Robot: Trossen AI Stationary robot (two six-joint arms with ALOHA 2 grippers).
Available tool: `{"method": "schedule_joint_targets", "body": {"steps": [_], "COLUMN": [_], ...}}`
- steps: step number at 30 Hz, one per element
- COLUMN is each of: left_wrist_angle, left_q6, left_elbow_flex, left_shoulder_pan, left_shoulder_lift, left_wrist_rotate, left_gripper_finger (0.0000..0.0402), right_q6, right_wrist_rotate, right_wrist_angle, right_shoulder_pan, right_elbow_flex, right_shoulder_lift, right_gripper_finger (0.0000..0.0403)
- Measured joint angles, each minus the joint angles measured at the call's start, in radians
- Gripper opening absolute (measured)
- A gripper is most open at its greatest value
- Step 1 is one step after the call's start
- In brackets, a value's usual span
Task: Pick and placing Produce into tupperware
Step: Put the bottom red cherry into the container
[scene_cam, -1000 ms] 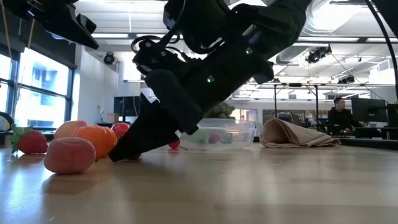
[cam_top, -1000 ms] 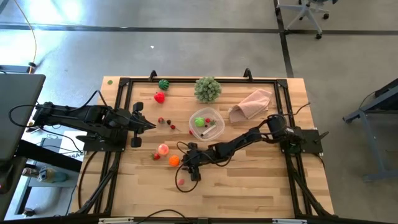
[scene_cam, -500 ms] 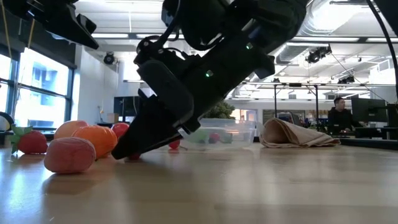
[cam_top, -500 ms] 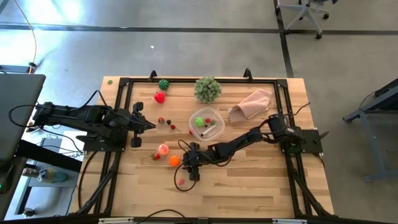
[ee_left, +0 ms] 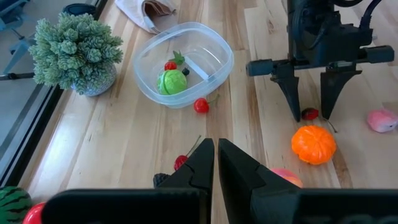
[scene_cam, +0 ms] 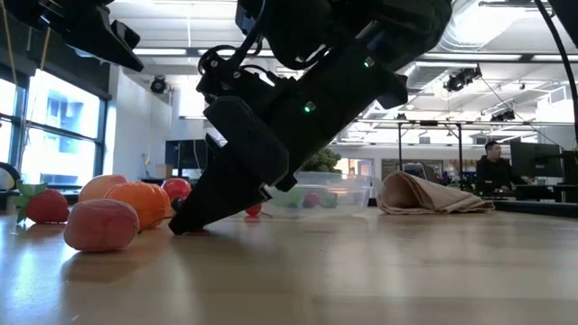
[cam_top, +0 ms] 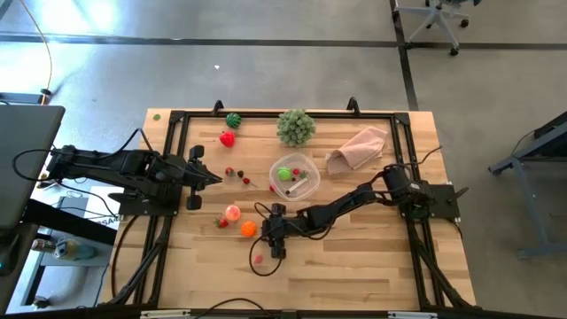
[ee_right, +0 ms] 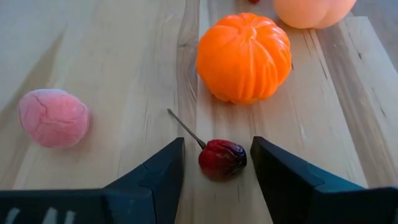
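Observation:
My right gripper [ee_right: 217,163] is open and low over the table's near middle, also in the high view [cam_top: 266,233]. Its two fingers stand on either side of a dark red cherry [ee_right: 222,158] that lies on the wood with its stem out; small gaps show on both sides. An orange [ee_right: 244,57] and a pink piece [ee_right: 53,117] lie close by. The clear tupperware [cam_top: 294,175] stands farther back and holds a green ball and small red bits [ee_left: 171,79]. My left gripper [ee_left: 216,162] is shut and raised at the table's left side.
A leafy green ball [cam_top: 296,127] and a pink cloth [cam_top: 359,148] sit at the far edge. A small watermelon [cam_top: 233,120], a red piece [cam_top: 227,138], a peach [cam_top: 232,213] and loose cherries [cam_top: 235,173] lie left of the tupperware. A person [scene_cam: 492,167] sits in the room behind.
My right gripper has tipped and rolled a little where it stands, and its fingertips have crept slightly along the table by the cherry. The gap between its fingers is unchanged.

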Motion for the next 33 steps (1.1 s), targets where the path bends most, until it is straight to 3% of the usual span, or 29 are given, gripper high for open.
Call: {"method": "schedule_joint_targets", "body": {"steps": [7,16,26,33], "left_wrist_angle": [0.000,0.000,0.000,0.000], "left_q6": [0.000,0.000,0.000,0.000], "left_elbow_flex": [0.000,0.000,0.000,0.000], "left_shoulder_pan": [0.000,0.000,0.000,0.000], "left_shoulder_lift": [0.000,0.000,0.000,0.000], "left_wrist_rotate": [0.000,0.000,0.000,0.000], "left_gripper_finger": [0.0014,0.0014,0.0014,0.0014], "right_q6": [0.024,0.022,0.015,0.014], "right_wrist_rotate": [-0.009,-0.034,-0.031,-0.035], "right_wrist_angle": [-0.037,-0.146,-0.215,-0.218], "right_shoulder_pan": [0.000,-0.001,-0.001,-0.001], "right_elbow_flex": [0.000,0.065,0.106,0.106], "right_shoulder_lift": [-0.001,0.000,0.001,0.001], "right_gripper_finger": [0.0182,0.0143,0.0135,0.0100]}}
